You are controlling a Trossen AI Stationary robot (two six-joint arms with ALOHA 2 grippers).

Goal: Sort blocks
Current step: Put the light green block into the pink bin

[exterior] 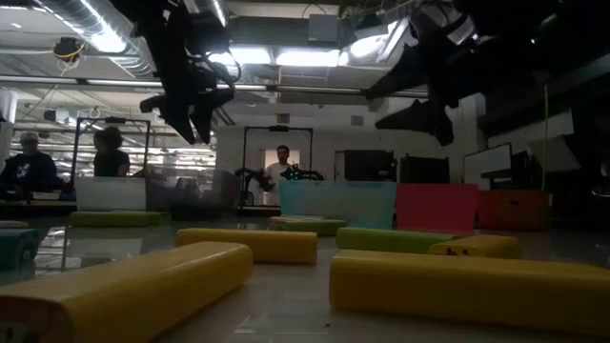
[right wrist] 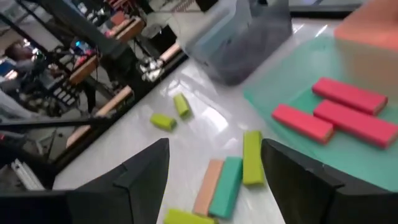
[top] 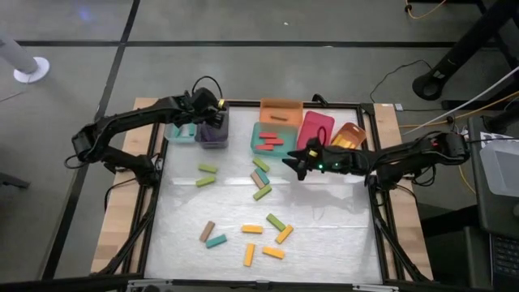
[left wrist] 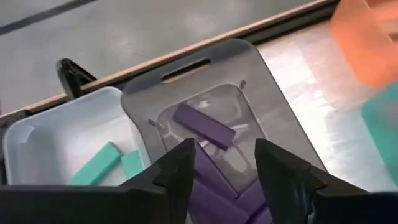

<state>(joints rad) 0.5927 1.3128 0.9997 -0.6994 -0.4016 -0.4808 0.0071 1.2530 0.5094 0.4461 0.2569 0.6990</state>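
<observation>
Sorting approx. half done: tabletop (top: pixel 324 235) bears a dozen-odd loose blocks (top: pixel 263 240); others lie in bins (top: pixel 268 138) at far edge. Left gripper (left wrist: pixel 221 168), spread, empty, over purple-block bin (left wrist: pixel 261 81); right gripper (right wrist: pixel 214 165), spread, empty, above mid-table strays.

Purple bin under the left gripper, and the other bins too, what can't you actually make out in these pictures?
- Purple bin, left wrist view: the left gripper covers its near part, so the purple blocks cannot be counted.
- Same bin, high view: the left arm hides its inside.
- Orange bin, high view: contents too small; blurred and cut off in both wrist views.
- Low view: the bin walls hide all contents.
- Right gripper hangs open, empty.
</observation>
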